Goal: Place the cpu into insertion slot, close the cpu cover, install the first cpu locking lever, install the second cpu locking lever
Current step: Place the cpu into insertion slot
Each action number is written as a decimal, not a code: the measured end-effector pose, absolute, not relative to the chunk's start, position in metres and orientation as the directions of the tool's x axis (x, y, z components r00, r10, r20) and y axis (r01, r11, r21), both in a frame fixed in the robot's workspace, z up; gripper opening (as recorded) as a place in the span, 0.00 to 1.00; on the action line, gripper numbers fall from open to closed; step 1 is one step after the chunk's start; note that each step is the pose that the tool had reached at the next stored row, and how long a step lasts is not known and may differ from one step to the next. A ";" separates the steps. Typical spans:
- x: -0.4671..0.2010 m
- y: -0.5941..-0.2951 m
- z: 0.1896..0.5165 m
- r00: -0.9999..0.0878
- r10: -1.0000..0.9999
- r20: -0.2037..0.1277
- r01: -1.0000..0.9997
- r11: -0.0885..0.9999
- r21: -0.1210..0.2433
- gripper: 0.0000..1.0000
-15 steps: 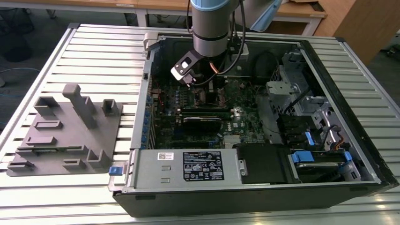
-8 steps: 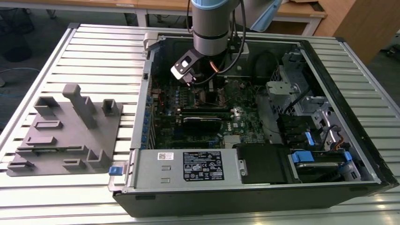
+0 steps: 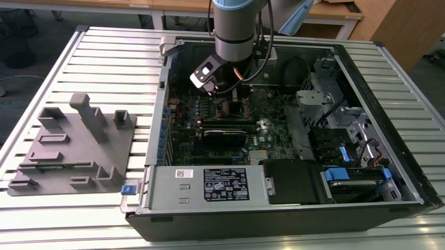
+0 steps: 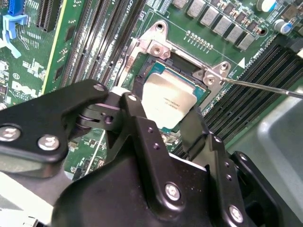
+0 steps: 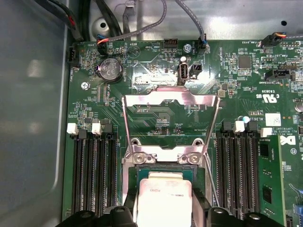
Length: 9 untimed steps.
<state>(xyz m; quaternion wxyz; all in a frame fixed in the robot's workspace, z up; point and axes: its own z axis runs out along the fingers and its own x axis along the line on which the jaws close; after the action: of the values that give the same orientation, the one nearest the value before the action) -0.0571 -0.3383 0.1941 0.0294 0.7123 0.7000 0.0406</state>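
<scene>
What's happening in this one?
The end effector is inside an open computer case, gripping the cpu by its sides at the slot. Whether it is seated is unclear. The cover is flipped open, so nothing is closed or locked yet.

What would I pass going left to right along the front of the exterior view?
grey plastic block with upright posts → small blue plastic tab → silvery metal box with a black-and-white label → black plastic box → blue plastic handle
</scene>
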 end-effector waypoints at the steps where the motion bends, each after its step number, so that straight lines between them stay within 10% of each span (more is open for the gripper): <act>1: -0.057 -0.338 0.194 0.017 1.000 0.017 0.995 -0.018 0.099 0.54; 9: -0.057 -0.338 0.195 0.017 1.000 0.019 0.995 -0.018 0.099 0.54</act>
<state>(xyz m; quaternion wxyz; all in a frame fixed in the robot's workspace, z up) -0.0571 -0.3383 0.1952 0.0285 0.7124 0.7000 0.0415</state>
